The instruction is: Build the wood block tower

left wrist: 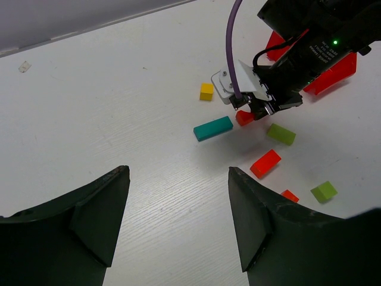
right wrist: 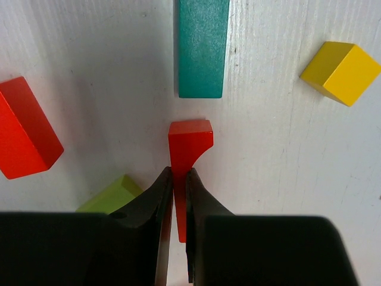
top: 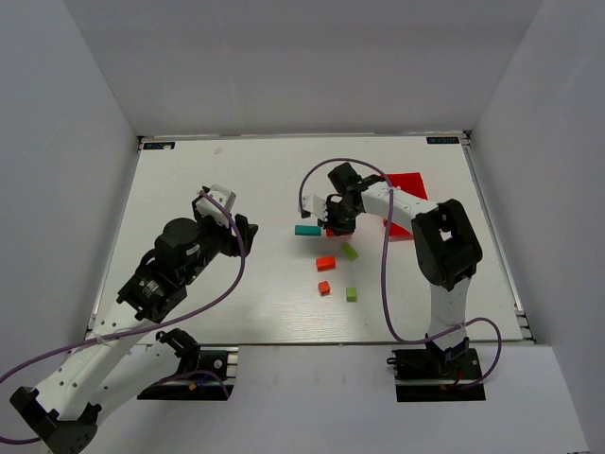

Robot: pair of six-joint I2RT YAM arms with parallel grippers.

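Blocks point(left wrist: 265, 162) ring right claw point(right wrist: 178, 174), clamped on red piece point(right wrist: 190, 136) facing teal bar point(right wrist: 201, 47); left claw point(left wrist: 178, 173) gapes, empty.

Left tag point(top: 161, 146): pale marks on a dark strip, too small for us to read.
Right tag point(top: 442, 140): the same; we cannot read it.
Right gripper point(left wrist: 249, 112): white print on its housing, blurred; we read nothing.

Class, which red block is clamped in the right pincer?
The notched red piece just short of the teal bar; the other red blocks lie free.
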